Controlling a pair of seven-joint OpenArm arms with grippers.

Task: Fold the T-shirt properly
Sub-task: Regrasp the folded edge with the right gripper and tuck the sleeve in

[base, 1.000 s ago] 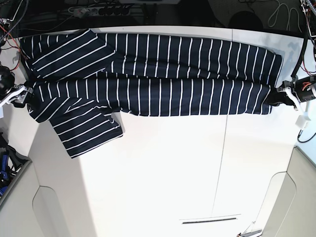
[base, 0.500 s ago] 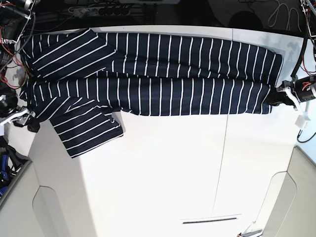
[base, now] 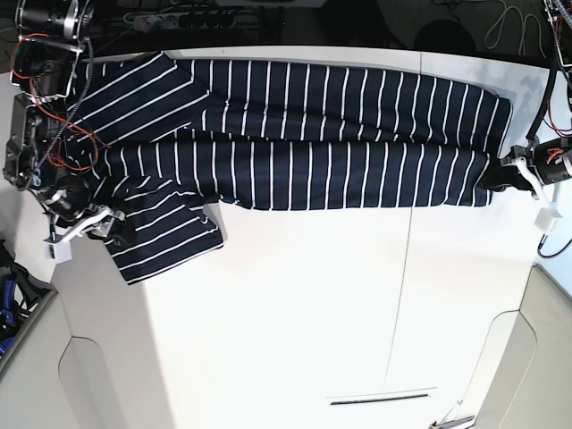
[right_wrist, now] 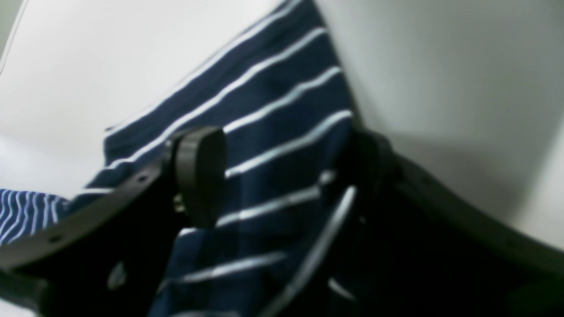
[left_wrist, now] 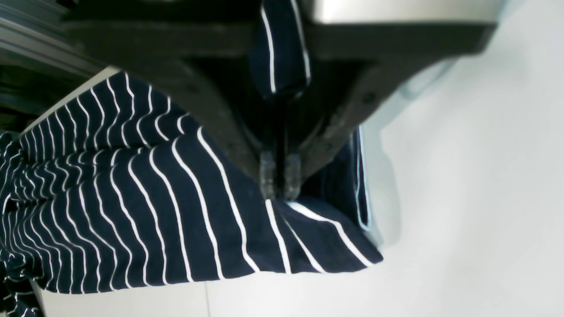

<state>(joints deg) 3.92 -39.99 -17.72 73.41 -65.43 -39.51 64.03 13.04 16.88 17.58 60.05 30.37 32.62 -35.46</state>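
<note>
In the left wrist view we see our left hand with its two fingers pressed together on a pinch of the T-shirt at its edge; a bit of striped cloth also shows up between the finger bases. The navy cloth with thin white stripes spreads away to the left over the white worktop.

In the right wrist view, which is blurred, our right hand has its fingers spread, one rounded pad on the left and the other finger on the right, with the striped T-shirt lying between and under them. We cannot tell whether the pads touch the cloth.

In the base view the T-shirt lies along the far side of the worktop, folded lengthwise into a long band. Our left hand grips its right end. Our right hand sits over the sleeve that sticks out at the lower left.
</note>
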